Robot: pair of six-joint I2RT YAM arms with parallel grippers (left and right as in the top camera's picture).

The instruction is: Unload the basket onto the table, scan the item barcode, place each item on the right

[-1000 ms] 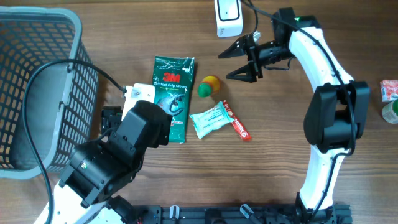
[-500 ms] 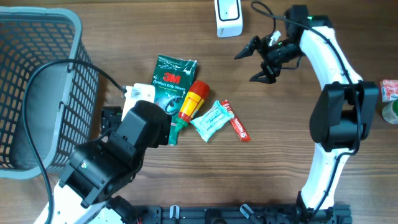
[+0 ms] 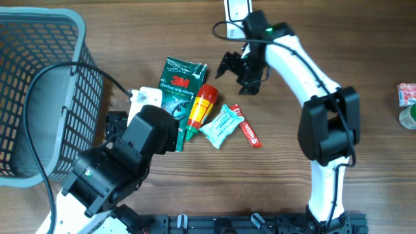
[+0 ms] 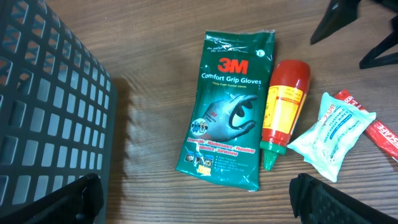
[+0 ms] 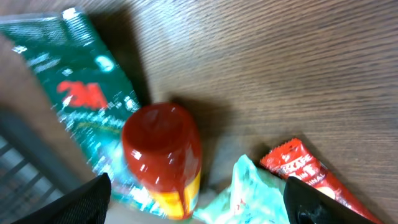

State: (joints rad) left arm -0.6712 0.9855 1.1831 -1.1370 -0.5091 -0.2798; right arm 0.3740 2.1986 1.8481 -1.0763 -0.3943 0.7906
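Observation:
A red sauce bottle (image 3: 201, 106) with a green tip lies on the table, its side against the green 3M glove pack (image 3: 181, 86). The same bottle (image 4: 285, 107) and pack (image 4: 231, 115) show in the left wrist view. My right gripper (image 3: 238, 69) hovers open just above and to the right of the bottle (image 5: 163, 157), with nothing between its fingers. Low at the left, my left gripper (image 4: 202, 205) stands wide open and empty, short of the pack's near edge. A white scanner (image 3: 237, 9) sits at the table's far edge.
A pale teal pouch (image 3: 221, 125) and a red sachet (image 3: 247, 134) lie right of the bottle. A grey mesh basket (image 3: 39, 97) fills the left side. Small packets (image 3: 407, 93) sit at the right edge. A cable runs from the wrist along my right arm.
The bottle went from standing on end near the pack to lying flat against it. My right gripper opened wider, swung right, then came back left over the items. The left arm stayed still.

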